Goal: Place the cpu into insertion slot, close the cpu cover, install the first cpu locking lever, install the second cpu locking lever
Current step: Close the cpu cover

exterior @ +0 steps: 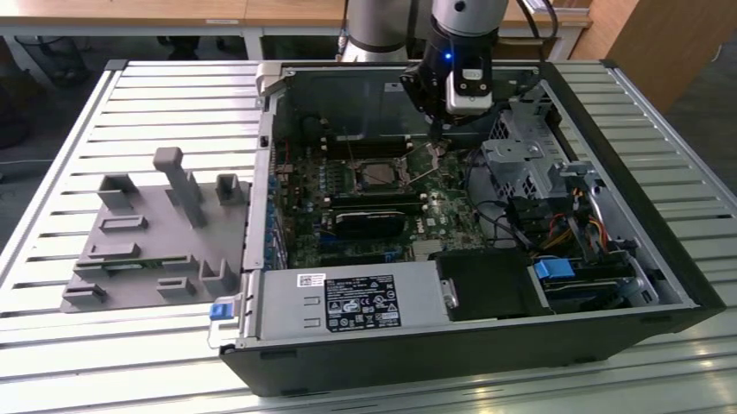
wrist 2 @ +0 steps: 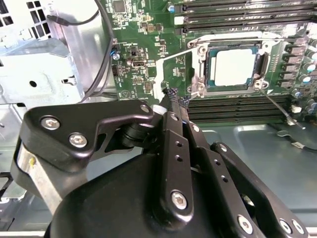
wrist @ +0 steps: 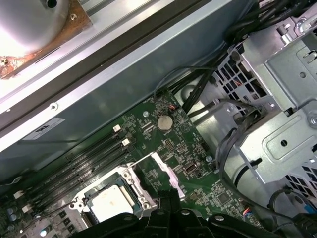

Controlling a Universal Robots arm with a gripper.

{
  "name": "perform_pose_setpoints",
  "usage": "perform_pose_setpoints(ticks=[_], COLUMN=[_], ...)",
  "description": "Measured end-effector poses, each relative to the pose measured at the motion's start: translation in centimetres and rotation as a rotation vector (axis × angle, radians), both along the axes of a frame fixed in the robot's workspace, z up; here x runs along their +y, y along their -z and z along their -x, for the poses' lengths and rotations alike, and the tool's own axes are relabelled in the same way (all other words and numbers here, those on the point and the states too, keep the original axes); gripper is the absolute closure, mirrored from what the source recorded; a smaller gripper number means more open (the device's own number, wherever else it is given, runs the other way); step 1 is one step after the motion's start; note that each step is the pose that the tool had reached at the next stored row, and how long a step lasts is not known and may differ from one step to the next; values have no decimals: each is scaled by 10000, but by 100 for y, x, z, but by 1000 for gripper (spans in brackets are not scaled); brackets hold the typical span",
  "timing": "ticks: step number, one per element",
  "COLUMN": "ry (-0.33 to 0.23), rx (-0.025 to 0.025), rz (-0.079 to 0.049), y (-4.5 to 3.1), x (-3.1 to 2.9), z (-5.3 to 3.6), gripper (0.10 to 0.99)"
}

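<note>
- A robot arm's gripper (exterior: 441, 142) is reaching down into an open computer case (exterior: 645, 285), which is lying on a slatted metal table (exterior: 116, 345) in the exterior view.
- The cpu (wrist 2: 233, 67) is sitting flat inside the insertion slot (wrist 2: 209, 69) on the green motherboard (wrist 2: 143, 59). Its silver-grey face is showing upward in the second wrist view.
- The cpu cover (wrist 2: 177, 56) is standing swung up off the socket on the side nearest the gripper, leaving the chip uncovered.
- The claw is clenching, with its black fingers (wrist 2: 174, 144) pressing close together and their tips touching the cover's raised edge. It cannot be told whether the plate's edge is nipped between them.
- A thin wire lever (wrist 2: 277, 106) is slanting away from one corner of the socket and crossing the long black memory slots (wrist 2: 237, 106) just beside it.
- In the first wrist view, a round coin battery (wrist: 164, 122) is sitting on the board near the raised cover, with a grey metal drive cage (wrist: 277, 139) rising beside the board.
- A grey plastic fixture (exterior: 150, 233) is resting on the table at the exterior view's left of the case, well apart from the gripper.
</note>
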State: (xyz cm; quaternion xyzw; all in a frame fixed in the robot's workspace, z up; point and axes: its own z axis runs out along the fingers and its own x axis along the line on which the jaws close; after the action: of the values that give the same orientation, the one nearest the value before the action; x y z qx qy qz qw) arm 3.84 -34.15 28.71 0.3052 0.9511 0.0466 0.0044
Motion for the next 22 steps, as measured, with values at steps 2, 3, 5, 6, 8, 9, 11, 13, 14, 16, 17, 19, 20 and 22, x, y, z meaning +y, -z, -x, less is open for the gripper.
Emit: perform_pose_setpoints(ticks=[2,3,5,6,8,9,11,13,14,16,17,19,20,22], ry=[171,295,532,598,654,655,655,655,659,666,666,667,666,666], rx=[0,0,0,2,5,7,7,7,7,6,6,13,17,20], rz=[-1,-1,-1,-1,0,-1,-1,2,7,38,72,160,210,229], y=[18,30,56,73,110,128,153,161,166,185,196,219,228,247], x=[4,5,7,10,23,29,37,40,41,44,52,72,80,87], z=[-6,-6,-7,-10,-31,-45,-65,-81,-87,-91,-97,-116,-126,-147], gripper=[980,980,980,980,980,980,980,980,980,980,980,980,980,980])
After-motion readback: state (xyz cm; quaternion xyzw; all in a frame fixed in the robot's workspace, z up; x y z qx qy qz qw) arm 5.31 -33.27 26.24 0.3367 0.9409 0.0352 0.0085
